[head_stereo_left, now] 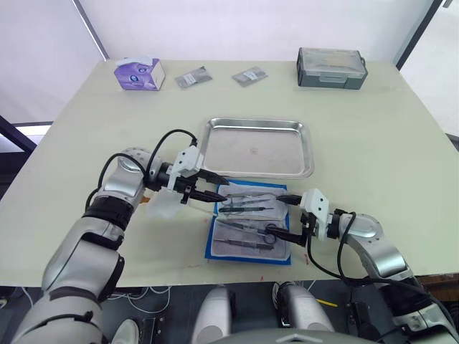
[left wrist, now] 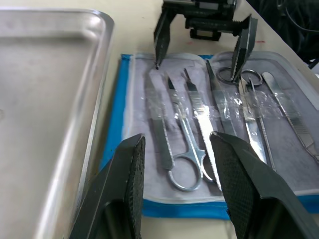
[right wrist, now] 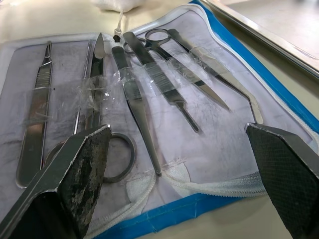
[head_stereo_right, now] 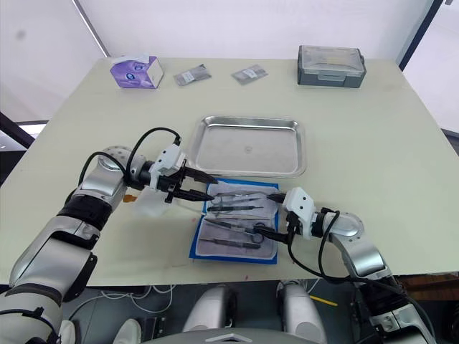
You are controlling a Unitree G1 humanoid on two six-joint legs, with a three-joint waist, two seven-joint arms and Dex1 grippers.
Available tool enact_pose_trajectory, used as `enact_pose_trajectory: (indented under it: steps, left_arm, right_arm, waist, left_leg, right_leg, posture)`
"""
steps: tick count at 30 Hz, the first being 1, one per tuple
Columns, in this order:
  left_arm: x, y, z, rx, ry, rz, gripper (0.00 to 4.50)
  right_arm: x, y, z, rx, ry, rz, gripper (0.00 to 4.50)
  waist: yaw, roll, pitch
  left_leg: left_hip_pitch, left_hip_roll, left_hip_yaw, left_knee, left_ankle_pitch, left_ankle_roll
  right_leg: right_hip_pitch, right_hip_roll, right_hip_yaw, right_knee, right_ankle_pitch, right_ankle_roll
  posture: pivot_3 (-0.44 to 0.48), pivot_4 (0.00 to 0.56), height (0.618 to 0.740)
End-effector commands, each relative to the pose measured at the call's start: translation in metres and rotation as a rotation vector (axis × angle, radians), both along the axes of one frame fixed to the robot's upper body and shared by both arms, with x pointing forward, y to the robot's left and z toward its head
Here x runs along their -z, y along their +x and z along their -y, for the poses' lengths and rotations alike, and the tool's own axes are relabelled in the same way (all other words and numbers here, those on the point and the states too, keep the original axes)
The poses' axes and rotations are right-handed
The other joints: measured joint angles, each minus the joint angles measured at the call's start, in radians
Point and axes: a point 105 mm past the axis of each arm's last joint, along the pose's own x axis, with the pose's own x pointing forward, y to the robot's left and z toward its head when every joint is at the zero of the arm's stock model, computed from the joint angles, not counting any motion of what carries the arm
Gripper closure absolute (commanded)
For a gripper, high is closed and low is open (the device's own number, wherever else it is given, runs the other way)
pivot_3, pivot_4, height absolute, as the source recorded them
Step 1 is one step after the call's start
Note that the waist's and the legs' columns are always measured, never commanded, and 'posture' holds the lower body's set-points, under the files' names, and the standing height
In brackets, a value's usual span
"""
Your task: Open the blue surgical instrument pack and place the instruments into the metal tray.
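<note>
Pack open, instruments not yet picked

The instruments [head_stereo_left: 247, 215] lie crosswise between both open, empty grippers: left gripper [head_stereo_left: 208, 188] at 9 o'clock, right gripper [head_stereo_left: 287, 215] at 3 o'clock.

Spread open on the table [left wrist: 117, 37]: blue surgical instrument pack [left wrist: 113, 130], pale lining up, instruments [left wrist: 199, 117] lying side by side under clear strips — ring-handled scissors [left wrist: 180, 149], tweezers [left wrist: 158, 130], slim handles. Just beside, along one edge: metal tray [left wrist: 89, 99]. In the foreground, left hand [left wrist: 177, 184], black fingers [left wrist: 130, 184] parted, above the pack's near edge. Opposite, right hand [left wrist: 199, 47], also spread wide, tips at the lining's far edge.
</note>
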Motion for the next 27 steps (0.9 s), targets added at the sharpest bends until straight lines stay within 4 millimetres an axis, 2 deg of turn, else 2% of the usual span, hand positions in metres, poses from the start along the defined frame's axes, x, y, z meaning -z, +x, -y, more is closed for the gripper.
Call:
enact_pose_trajectory:
  steps: [1, 11, 17, 27]
  left_arm:
    - [0.001, -0.004, 0.003, 0.038, -0.017, -0.038, 2.28]
    - [0.015, 0.007, 0.002, -0.002, 0.029, -0.019, 2.28]
    - [0.015, 0.016, 0.007, -0.037, 0.007, 0.012, 2.28]
    - [0.022, 0.018, 0.008, -0.045, 0.037, 0.025, 2.28]
  right_arm:
    - [0.032, -0.010, 0.003, 0.004, -0.076, -0.110, 0.00]
    - [0.032, -0.009, 0.003, 0.006, -0.075, -0.107, 0.00]
    - [0.033, -0.010, 0.002, 0.007, -0.076, -0.106, 0.00]
    - [0.033, -0.012, 0.002, 0.008, -0.074, -0.107, 0.00]
  waist:
    - [0.001, 0.000, 0.000]
    - [0.001, 0.000, 0.000]
    - [0.001, 0.000, 0.000]
    - [0.001, 0.000, 0.000]
  left_leg:
    - [0.000, 0.000, 0.000, 0.000, 0.000, 0.000]
    - [0.000, 0.000, 0.000, 0.000, 0.000, 0.000]
    - [0.000, 0.000, 0.000, 0.000, 0.000, 0.000]
    - [0.000, 0.000, 0.000, 0.000, 0.000, 0.000]
  right_leg:
    - [0.000, 0.000, 0.000, 0.000, 0.000, 0.000]
    - [0.000, 0.000, 0.000, 0.000, 0.000, 0.000]
    - [0.000, 0.000, 0.000, 0.000, 0.000, 0.000]
    - [0.000, 0.000, 0.000, 0.000, 0.000, 0.000]
  posture:
    - [0.000, 0.150, 0.731]
    - [0.000, 0.150, 0.731]
    - [0.000, 0.150, 0.731]
    - [0.000, 0.150, 0.731]
